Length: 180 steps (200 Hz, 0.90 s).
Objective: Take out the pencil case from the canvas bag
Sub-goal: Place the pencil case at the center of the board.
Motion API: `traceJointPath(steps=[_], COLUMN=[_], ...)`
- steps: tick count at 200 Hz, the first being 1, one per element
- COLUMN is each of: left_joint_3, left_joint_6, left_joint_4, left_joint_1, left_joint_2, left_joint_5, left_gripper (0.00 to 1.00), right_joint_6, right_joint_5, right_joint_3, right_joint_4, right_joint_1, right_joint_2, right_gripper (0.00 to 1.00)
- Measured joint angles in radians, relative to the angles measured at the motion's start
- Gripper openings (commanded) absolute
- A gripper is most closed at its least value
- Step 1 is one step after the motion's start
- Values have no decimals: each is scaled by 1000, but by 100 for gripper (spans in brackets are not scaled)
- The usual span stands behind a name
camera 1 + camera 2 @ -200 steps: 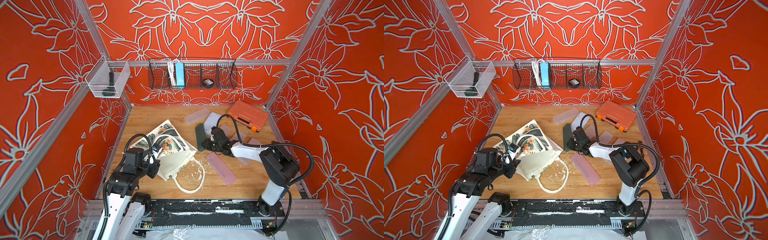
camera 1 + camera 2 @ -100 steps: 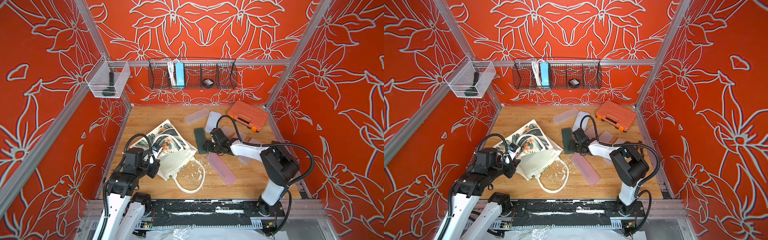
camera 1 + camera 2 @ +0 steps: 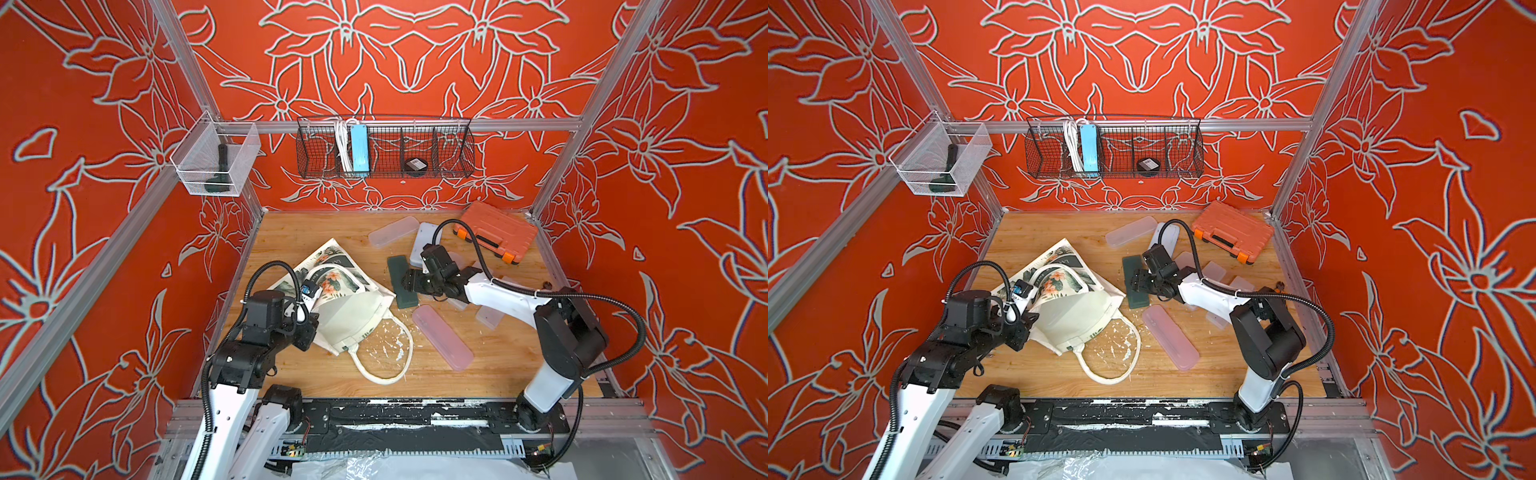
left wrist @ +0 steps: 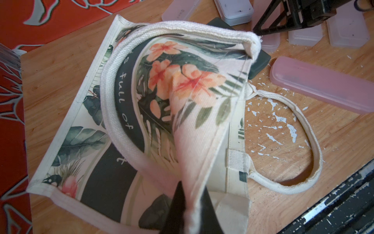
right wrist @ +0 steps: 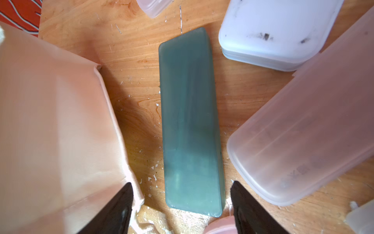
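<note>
One green case (image 5: 190,121) lies flat on the table (image 3: 307,232), outside the bag (image 3: 353,316) and just beside its mouth. Over it hangs the right gripper (image 5: 181,184), jaws spread wide either side, gripping nothing. The left gripper (image 4: 191,190) pinches the bag's upper cloth, holding it raised. Near the green one lies a pink case (image 3: 442,336).

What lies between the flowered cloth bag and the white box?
A dark green case lying flat on the wooden table, shown clearest in the right wrist view.
</note>
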Motion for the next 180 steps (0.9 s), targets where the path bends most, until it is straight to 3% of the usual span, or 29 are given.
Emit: traceJointPath(steps=[25,40,132,180], left_joint_3=[21,30,88,105], left_joint_6=[-7,-8,-8,-12], left_joint_4=[-5,-6,-15,-15], left_joint_1=[0,0,1,2], left_joint_2=[18,30,98,124], left_joint_5=[2,4,15,26], left_gripper=[0,0,0,0], right_joint_6=[8,25,94,135], right_joint_5=[-8,-21,-68,-56], right_joint_3=[-9,-37,-278,-399], right_joint_4=[0,18,151,224], right_joint_1=[0,0,3,72], right_joint_2=[-24,-67,-417,-494], right_gripper=[83,98,98,98])
